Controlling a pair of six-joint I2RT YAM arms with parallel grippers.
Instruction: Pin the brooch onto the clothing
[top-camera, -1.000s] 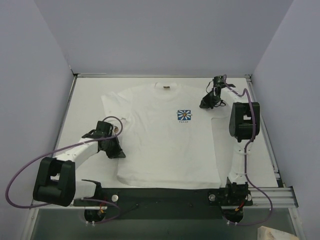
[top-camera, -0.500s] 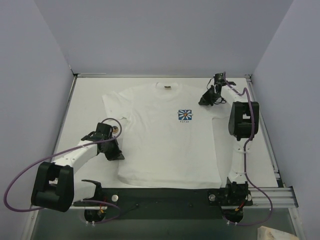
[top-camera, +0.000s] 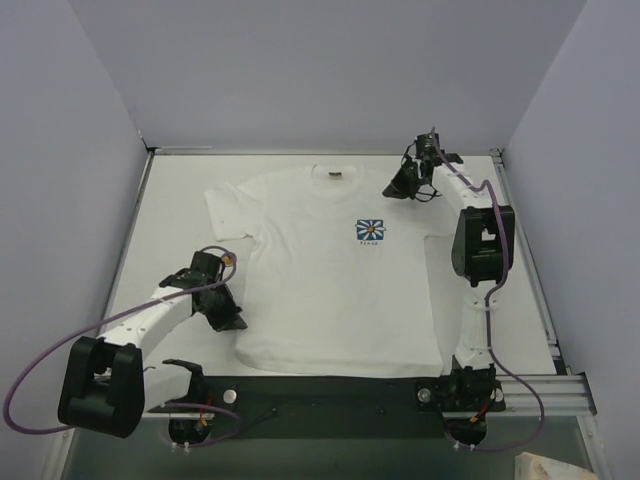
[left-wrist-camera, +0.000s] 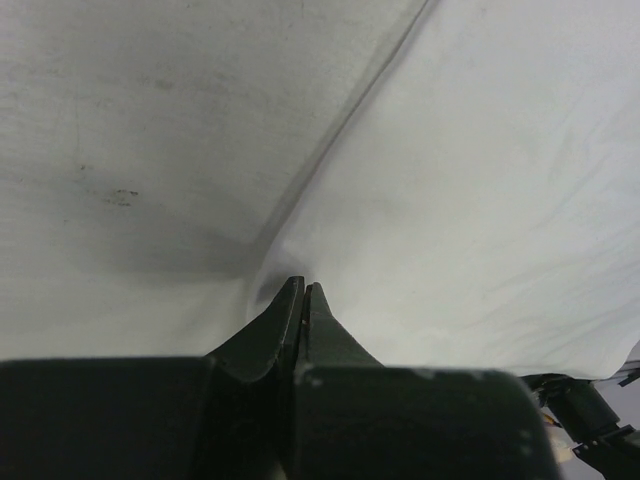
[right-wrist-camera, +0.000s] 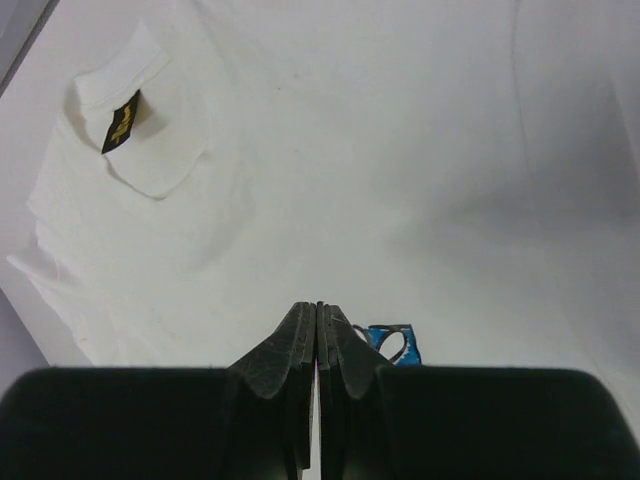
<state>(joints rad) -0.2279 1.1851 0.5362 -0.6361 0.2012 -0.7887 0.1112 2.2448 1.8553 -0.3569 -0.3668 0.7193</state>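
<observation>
Nothing here is legible. The dark neck label (right-wrist-camera: 121, 122) inside the collar of the white short-sleeved T-shirt (top-camera: 330, 290) carries a gold mark, too blurred to read. A short line of blue lettering sits under the blue-and-white flower print (top-camera: 369, 230) on the chest, too small to make out.

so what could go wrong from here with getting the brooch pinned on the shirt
1. The left jaws are shut right at the T-shirt's side edge, where the cloth puckers; a pull could drag or bunch it.
2. No brooch shows in any view, and nothing shows between either shut pair, so it may be lost or hidden.
3. The right jaws sit over the T-shirt near the flower print; lowering there could wrinkle the cloth.
</observation>
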